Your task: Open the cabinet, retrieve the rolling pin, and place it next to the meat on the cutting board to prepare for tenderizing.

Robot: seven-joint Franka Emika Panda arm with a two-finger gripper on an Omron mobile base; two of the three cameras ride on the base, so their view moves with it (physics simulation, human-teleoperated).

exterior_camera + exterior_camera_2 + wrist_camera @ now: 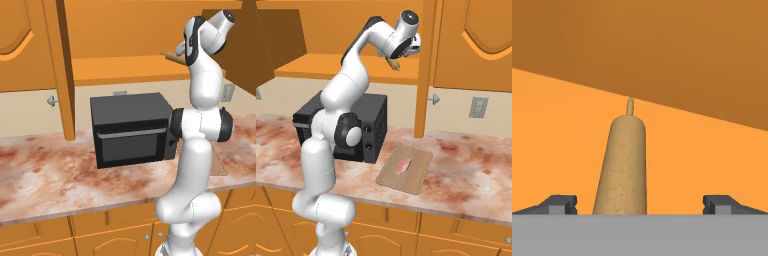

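Observation:
The cabinet (pixel 125 67) stands open, its doors swung out edge-on (pixel 426 65). The rolling pin (pixel 623 165) lies on the cabinet's shelf and runs away from the hand, with a narrow knob at its far end. My gripper (pixel 641 204) is open, one fingertip (pixel 559 202) on each side of the pin's near end with wide gaps. From the base, the gripper (pixel 396 56) hangs just over the pin (pixel 393 63), which also pokes out behind the arm (pixel 172 56). The meat (pixel 404 165) lies on the cutting board (pixel 416 180) on the counter below.
A black microwave (pixel 132 130) sits on the reddish marbled counter (pixel 45 170) under the shelf, just left of the board. An open door's edge (pixel 62 65) stands over the counter at the left. A wall outlet (pixel 478 106) is at the right.

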